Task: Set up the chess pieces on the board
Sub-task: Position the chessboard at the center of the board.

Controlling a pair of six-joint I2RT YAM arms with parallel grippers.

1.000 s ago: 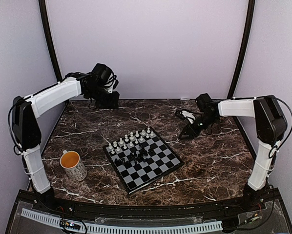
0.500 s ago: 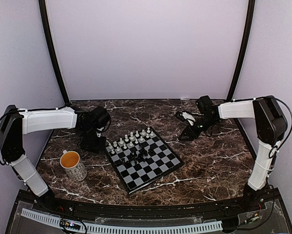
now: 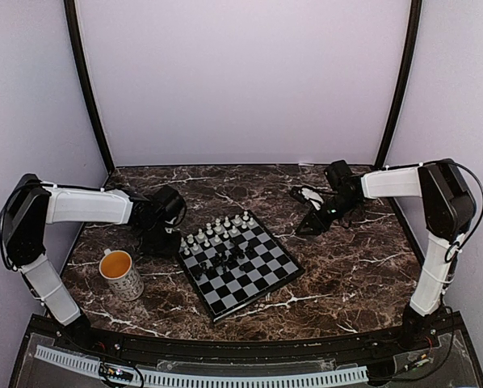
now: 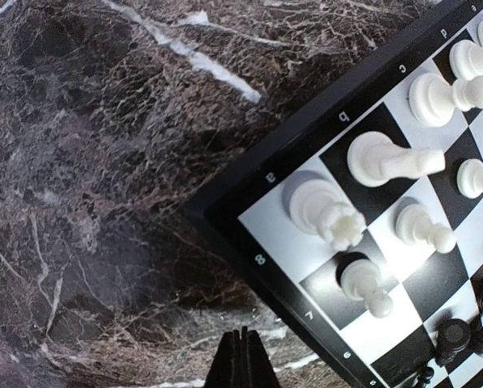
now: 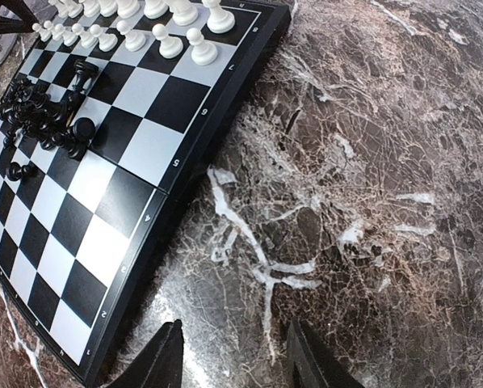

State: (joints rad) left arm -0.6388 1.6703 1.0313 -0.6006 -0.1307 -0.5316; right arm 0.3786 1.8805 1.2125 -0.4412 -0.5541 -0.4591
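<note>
The board lies mid-table, turned diagonally. White chess pieces stand in two rows along its far-left side. Black chess pieces sit bunched near its middle, some toppled. My left gripper is low over the marble just off the board's left corner, shut and empty. In the left wrist view its fingertips meet, near the rim and a white rook. My right gripper hovers right of the board, open, with only marble between its fingers. The black heap shows there too.
A patterned mug with an orange inside stands left of the board, near my left arm. The table is dark white-veined marble. Pale walls and two black poles enclose the back and sides.
My left arm has swung down from the back-left corner to the board's left corner, staying shut. The right gripper has narrowed slightly and barely shifted.
</note>
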